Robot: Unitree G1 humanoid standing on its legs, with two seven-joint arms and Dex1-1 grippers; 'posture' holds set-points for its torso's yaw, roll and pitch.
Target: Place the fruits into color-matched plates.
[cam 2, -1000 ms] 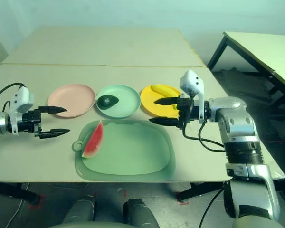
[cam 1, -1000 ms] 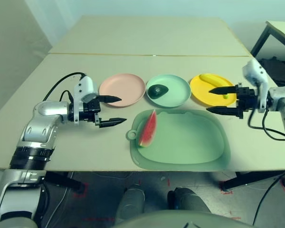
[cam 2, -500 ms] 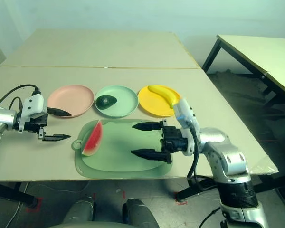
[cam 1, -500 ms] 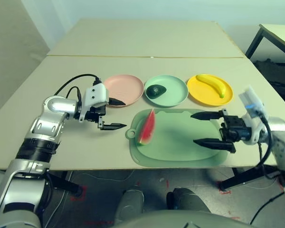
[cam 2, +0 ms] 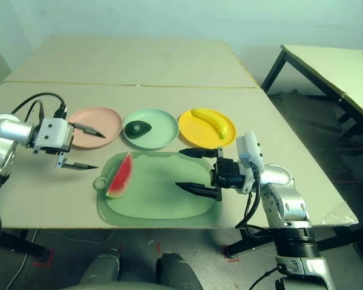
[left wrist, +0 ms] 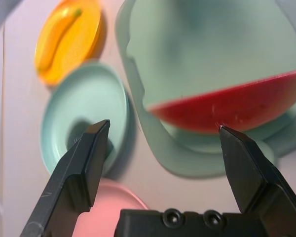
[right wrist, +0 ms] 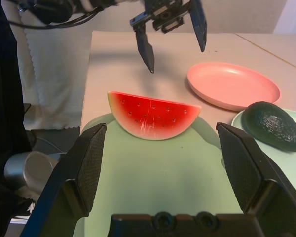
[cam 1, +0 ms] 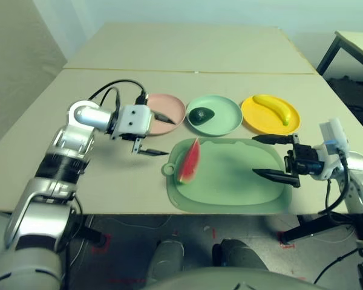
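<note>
The fruits were three toys. The watermelon wedge (cam 1: pixel 189 162), red flesh dotted with small seed pits and a thin green rind along its curved back, stood on edge at the left end of the large green mat (cam 1: pixel 242 187), near the mat's handle hole and not on any plate. The avocado (cam 1: pixel 200 115), small, dark green and pebbled, lay in the mint green plate (cam 1: pixel 227 121). The banana (cam 1: pixel 272 108), curved and bright yellow with a darker tip, lay across the yellow plate (cam 1: pixel 254 121). The pale pink plate (cam 1: pixel 172 103) held no fruit. All three plates sat in a row on the pale surface (cam 1: pixel 109 175) just behind the mat, pink on the robot's left, green in the middle, yellow on the right. The left hand (cam 1: pixel 153 133) hung above the surface beside the pink plate, its two black fingers spread wide and holding nothing, pointing toward the wedge. The right hand (cam 1: pixel 273 157) hovered over the right end of the mat, its fingers likewise wide apart and empty, aimed across the mat at the wedge.
</note>
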